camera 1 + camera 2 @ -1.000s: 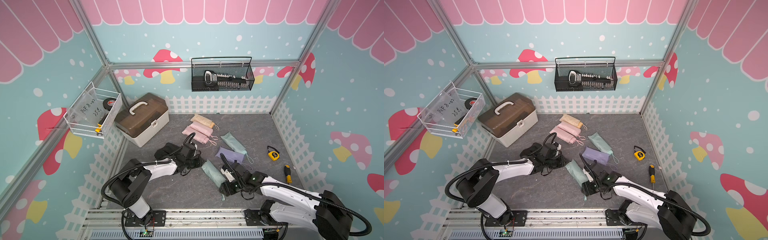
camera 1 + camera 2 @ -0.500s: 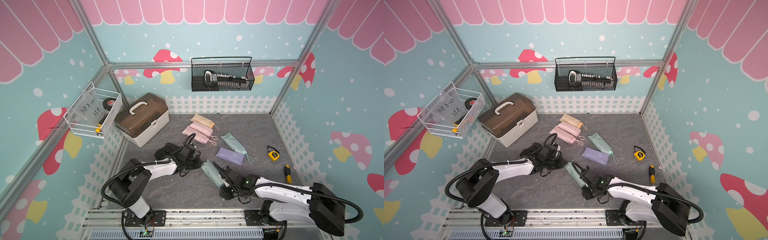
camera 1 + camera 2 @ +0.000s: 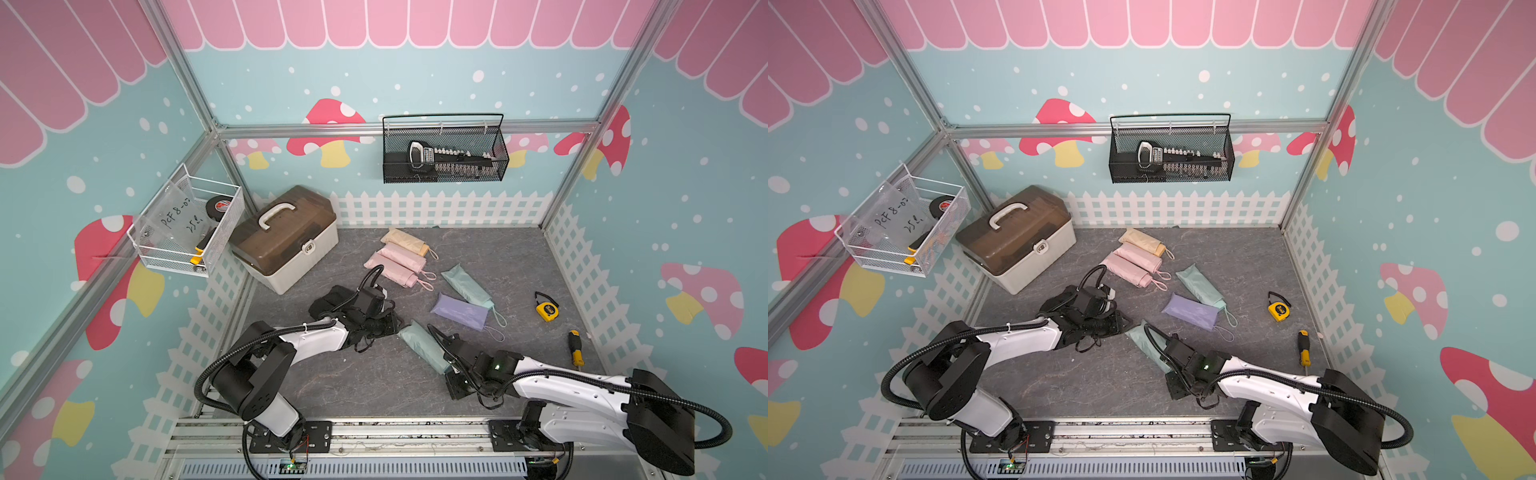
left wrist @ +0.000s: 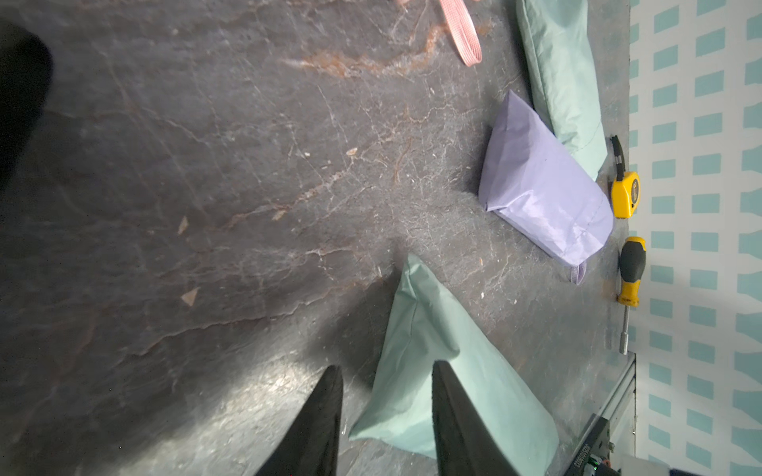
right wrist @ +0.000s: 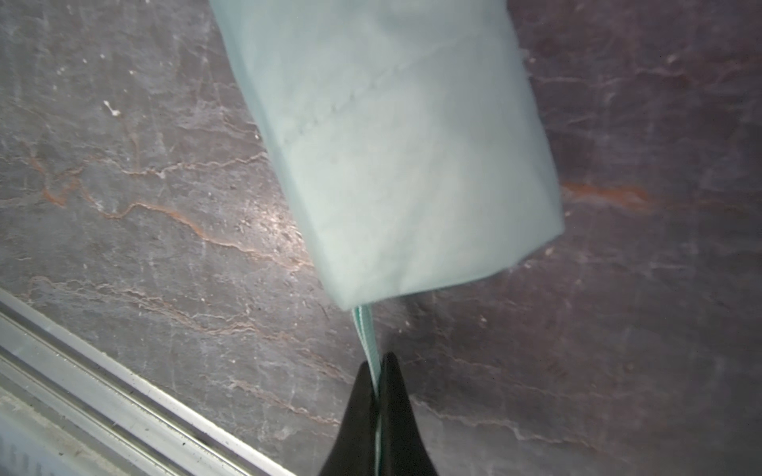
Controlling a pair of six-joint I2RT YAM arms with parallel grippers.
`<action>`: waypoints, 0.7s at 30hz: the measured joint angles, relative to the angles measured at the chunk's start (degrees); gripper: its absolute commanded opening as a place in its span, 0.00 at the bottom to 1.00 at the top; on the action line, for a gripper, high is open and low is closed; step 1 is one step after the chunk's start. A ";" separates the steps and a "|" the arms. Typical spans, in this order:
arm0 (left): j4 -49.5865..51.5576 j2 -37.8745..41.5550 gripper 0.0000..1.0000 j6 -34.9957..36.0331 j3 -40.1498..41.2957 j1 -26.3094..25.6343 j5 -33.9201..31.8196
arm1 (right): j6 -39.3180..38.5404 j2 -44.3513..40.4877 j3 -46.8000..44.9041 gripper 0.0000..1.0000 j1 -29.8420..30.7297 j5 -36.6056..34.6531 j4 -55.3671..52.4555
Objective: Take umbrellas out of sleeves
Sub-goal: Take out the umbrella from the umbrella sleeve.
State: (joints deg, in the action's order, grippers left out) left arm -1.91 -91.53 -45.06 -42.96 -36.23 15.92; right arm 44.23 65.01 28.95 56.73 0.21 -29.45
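Right claw is pinched tight on the strap, a ribbed mint ribbon running straight out of the mouth of the mint sleeve, and only that strap sits between the tips. In both top views the sleeve lies plump and slantwise on the tabletop, between the two arms, its mouth end toward the right arm and its closed end toward the left. Left claw stands partly open at that closed end, with a clear gap between its fingers and the sleeve's corner showing in the gap. Whether it touches the fabric I can't tell, but it grips nothing I can see. Under the left wrist lies a black heap of fabric and cord. Further back, a lilac sleeve rests against a second mint one. Over on the right arm's side, well apart from the action, are a tape measure and a screwdriver.
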 measured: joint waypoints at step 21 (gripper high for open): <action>-7.30 -1.77 0.00 -5.03 4.48 -0.72 4.52 | -0.33 3.52 0.59 0.00 0.00 -0.70 0.83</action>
State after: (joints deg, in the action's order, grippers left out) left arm -9.21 -93.30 -50.09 -38.48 -36.95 20.45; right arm 43.90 68.53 29.54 56.73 -0.49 -28.62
